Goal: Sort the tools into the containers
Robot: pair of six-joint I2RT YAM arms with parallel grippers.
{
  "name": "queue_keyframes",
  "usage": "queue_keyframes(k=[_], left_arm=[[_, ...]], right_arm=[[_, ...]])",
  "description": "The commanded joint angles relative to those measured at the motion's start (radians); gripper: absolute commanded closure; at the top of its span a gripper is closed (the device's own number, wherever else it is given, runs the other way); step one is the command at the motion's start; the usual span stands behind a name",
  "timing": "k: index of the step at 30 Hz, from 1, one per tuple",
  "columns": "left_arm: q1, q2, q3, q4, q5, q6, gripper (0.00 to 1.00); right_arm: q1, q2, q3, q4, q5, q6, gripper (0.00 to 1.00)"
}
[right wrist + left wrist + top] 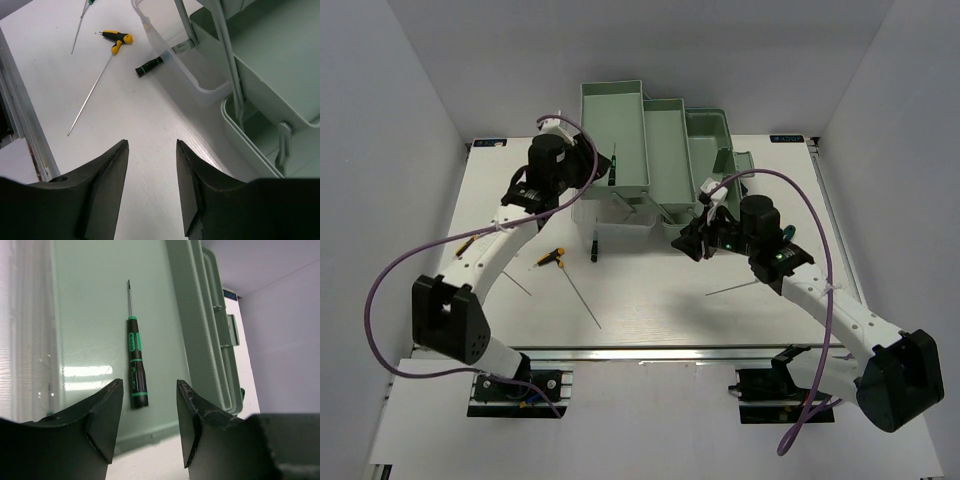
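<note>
A slim green-and-black screwdriver [135, 365] lies flat on the floor of the leftmost pale mint-green plastic tray [85, 305] of a stepped toolbox. The left gripper [149, 384] hangs just above its handle, jaws apart and empty. The right gripper [151, 144], likewise parted and holding nothing, hovers over the white table [140, 120] beside the translucent clear bin [175, 75]. One tool looks sorted. The step in hand appears to be a fresh pick, which calls for a low, flat pinch on a thin piece lying on the table.

Counted in a tray: one tool. Loose on the table:
- one yellow-and-black T-handled driver [117, 39] with a long shaft
- one dark-handled screwdriver [148, 66]
- one bare metal rod [735, 290] near the right arm
- a second thin rod [517, 284] near the left arm
- one small yellowish item [468, 243], half hidden by that arm

At least three trays show.
</note>
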Motion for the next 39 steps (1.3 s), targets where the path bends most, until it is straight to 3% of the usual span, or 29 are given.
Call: queue_keyframes(k=[1,2,4,6,7,11,13,17,24,31,39], left_arm=[[-0.006,-0.146,0.055,-0.064,-0.076,0.046,0.43],[-0.006,-0.172,0.040,-0.087,-0.099,0.048,0.46],[-0.006,-0.271,0.000,-0.164,-0.171,0.046,0.66],[-0.006,-0.353,-0.113,-0.207,-0.200,0.030,0.78],[-0.006,-0.437,-0.162,-0.215,-0.208,0.017,0.79],[-0.006,-0.560,-0.355,-0.274,-0.176,-0.030,0.74],[-0.006,-0.571,-0.448,-0.256,-0.132,-0.043,0.64],[-0.012,-0.467,-0.515,-0.192,-0.107,-0.034,0.54],[-0.017,-0.265,-0.520,-0.040,-0.115,0.029,0.51],[-0.059,-0.159,-0.564,0.080,-0.119,0.052,0.51],[-0.153,-0.036,-0.543,0.098,-0.291,0.046,0.50]], right_arm=[[-0.022,-0.033,0.025,-0.008,0.032,-0.008,0.50],[-0.030,-0.035,0.025,-0.011,0.032,0.003,0.50],[-0.059,-0.041,0.024,-0.015,0.041,0.015,0.49],[-0.086,-0.047,0.019,-0.017,0.049,0.015,0.49],[-0.095,-0.050,0.011,-0.017,0.052,0.015,0.50],[-0.138,-0.062,-0.007,-0.018,0.056,0.015,0.50],[-0.149,-0.064,-0.013,-0.023,0.058,0.012,0.50],[-0.172,-0.069,-0.021,-0.026,0.058,0.009,0.49],[-0.177,-0.066,-0.022,-0.026,0.050,0.005,0.47],[-0.177,-0.052,-0.033,-0.021,0.035,0.006,0.47],[-0.177,-0.030,-0.019,-0.023,0.032,0.009,0.48]])
